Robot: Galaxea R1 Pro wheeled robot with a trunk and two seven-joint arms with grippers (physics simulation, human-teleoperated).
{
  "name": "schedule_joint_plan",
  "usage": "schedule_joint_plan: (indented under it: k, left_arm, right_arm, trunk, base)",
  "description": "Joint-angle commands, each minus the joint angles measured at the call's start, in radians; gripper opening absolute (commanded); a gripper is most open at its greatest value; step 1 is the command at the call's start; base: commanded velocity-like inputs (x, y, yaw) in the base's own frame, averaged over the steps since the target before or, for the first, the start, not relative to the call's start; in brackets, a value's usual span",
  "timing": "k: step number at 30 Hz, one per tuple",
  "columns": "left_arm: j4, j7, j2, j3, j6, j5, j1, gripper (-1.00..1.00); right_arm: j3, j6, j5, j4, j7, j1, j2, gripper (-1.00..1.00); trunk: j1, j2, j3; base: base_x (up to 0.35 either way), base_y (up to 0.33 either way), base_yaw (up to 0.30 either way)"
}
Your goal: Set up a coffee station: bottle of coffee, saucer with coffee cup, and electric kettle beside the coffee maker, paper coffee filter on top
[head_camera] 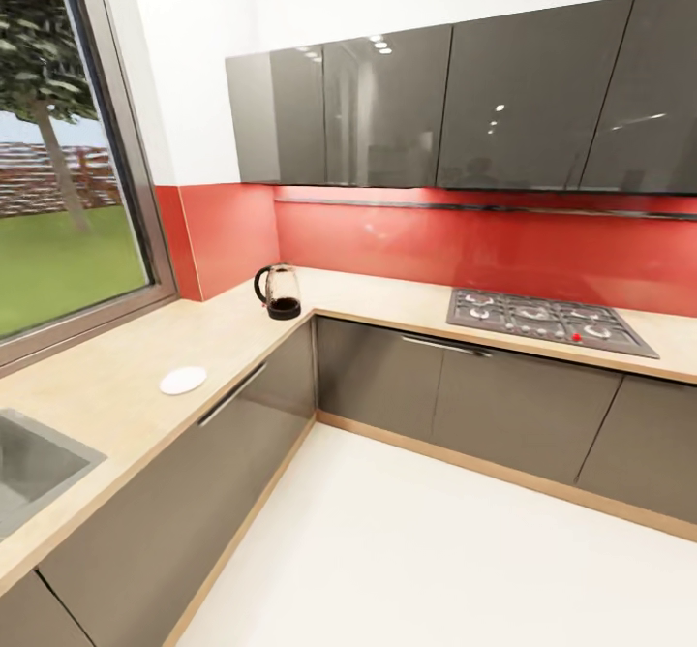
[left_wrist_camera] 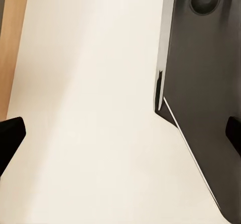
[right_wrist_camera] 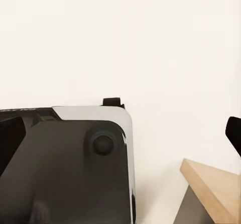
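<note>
The worktop (head_camera: 126, 366) is an L-shaped slab of pale tan, faintly speckled wood-look board, running under the window (head_camera: 58, 143) and turning along a glossy red backsplash (head_camera: 465, 240). Below it sit flat grey cabinet fronts (head_camera: 387, 381) with slim bar handles; above hang mirror-glossy dark grey wall cupboards (head_camera: 455, 105). The kettle (head_camera: 280, 292) stands upright in the corner of the worktop, clear glass body, black base and black loop handle. The saucer (head_camera: 183, 380), a flat round white disc, lies near the front edge of the window run, well apart from the kettle, between it and the steel sink (head_camera: 29, 463). A grey gas hob (head_camera: 547, 321) is let into the other run. The floor (head_camera: 387, 550) is plain off-white. The left gripper (left_wrist_camera: 120, 136) hangs over that floor beside the robot's dark rounded base (left_wrist_camera: 201, 93), fingertips at opposite picture edges, jaws wide apart, holding nothing. The right gripper (right_wrist_camera: 123, 136) likewise stands spread and empty above the floor, near a tan worktop corner (right_wrist_camera: 211, 184).
</note>
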Motion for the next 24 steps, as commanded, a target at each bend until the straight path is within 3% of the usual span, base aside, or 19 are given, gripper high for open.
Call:
schedule_joint_plan:
  k: [1, 15, 24]
  left_arm:
    - [-0.002, 0.001, 0.0, 0.001, -0.002, 0.002, 0.001, 1.0]
    - [-0.002, 0.001, -0.001, 0.002, -0.002, 0.002, 0.001, 1.0]
    - [-0.002, 0.001, -0.002, 0.003, -0.002, 0.002, 0.001, 1.0]
  right_arm:
    - [-0.009, -0.003, 0.009, 0.001, 0.004, -0.001, -0.001, 1.0]
    - [-0.009, -0.005, 0.01, 0.001, 0.004, -0.001, -0.008, 1.0]
    - [-0.007, -0.004, 0.01, 0.001, 0.004, -0.001, -0.003, 1.0]
  trunk:
    - [0.001, -0.001, -0.001]
    - [0.001, -0.001, -0.001]
    - [0.001, -0.001, -0.001]
  base:
    - [0.326, -0.082, 0.0]
    - [0.326, -0.095, 0.0]
    - [0.3, -0.184, 0.0]
